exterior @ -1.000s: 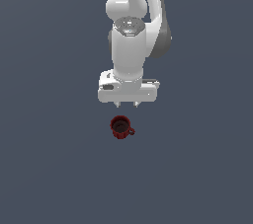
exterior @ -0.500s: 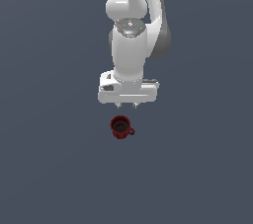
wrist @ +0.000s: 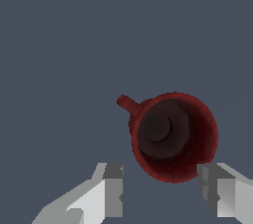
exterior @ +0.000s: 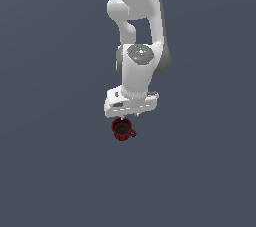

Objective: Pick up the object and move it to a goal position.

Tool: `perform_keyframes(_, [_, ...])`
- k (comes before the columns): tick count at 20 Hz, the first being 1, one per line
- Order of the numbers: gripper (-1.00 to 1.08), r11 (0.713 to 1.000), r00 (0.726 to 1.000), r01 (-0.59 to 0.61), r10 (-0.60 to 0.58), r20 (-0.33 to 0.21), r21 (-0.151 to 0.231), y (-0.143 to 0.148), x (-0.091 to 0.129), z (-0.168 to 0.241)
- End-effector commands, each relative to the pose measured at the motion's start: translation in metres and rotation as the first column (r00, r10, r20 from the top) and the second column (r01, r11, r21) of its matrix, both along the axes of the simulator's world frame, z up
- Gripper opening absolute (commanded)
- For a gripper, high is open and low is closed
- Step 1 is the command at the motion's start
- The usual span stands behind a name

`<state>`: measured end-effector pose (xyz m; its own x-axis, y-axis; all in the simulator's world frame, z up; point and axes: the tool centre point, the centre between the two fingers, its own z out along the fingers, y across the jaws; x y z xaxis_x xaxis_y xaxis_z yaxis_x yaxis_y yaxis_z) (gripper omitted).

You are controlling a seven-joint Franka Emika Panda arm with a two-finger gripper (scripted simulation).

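On the plain grey floor, just below the arm's wrist in the exterior view, stands the mug point(exterior: 123, 129), dark red, upright, mouth up, its loop handle toward the exterior view's right. The gripper point(exterior: 129, 116) hangs above and behind it, its white body stopping just short of the mug's far rim in that view. In the wrist view the two fingers point(wrist: 112, 188) are spread wide, with the mug point(wrist: 173, 136) seen from above and lying nearer one finger than the other, not yet between them; nothing is pinched. The spread looks chosen to close on the mug's rim wall, as the body looks at least as wide as the gap; the handle points away from both fingers, so it should not foul the closing. Against the earlier pictures: the arm has swung and tilted, the wrist has dropped closer to the mug, and the mug itself has not shifted. No goal marker shows in either view.
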<state>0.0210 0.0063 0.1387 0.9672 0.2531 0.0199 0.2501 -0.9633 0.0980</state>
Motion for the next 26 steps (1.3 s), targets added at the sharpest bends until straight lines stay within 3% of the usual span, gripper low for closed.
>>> perform_keyframes(1, [0.28,0.998,0.998,-0.060,0.060,-0.007,-0.019,0.002,0.000,-0.016])
perform_keyframes(7, [0.28,0.991,0.992,-0.127,0.126,-0.017,-0.037,0.004,-0.001,-0.035])
perform_keyframes(22, [0.28,0.991,0.992,-0.128,0.128,-0.017,-0.037,0.001,-0.001,-0.065])
perform_keyframes(23, [-1.00,0.991,0.992,-0.128,0.128,-0.017,-0.037,0.001,-0.001,-0.065])
perform_keyframes(26, [-1.00,0.991,0.992,-0.128,0.128,-0.017,-0.037,0.001,-0.001,-0.065])
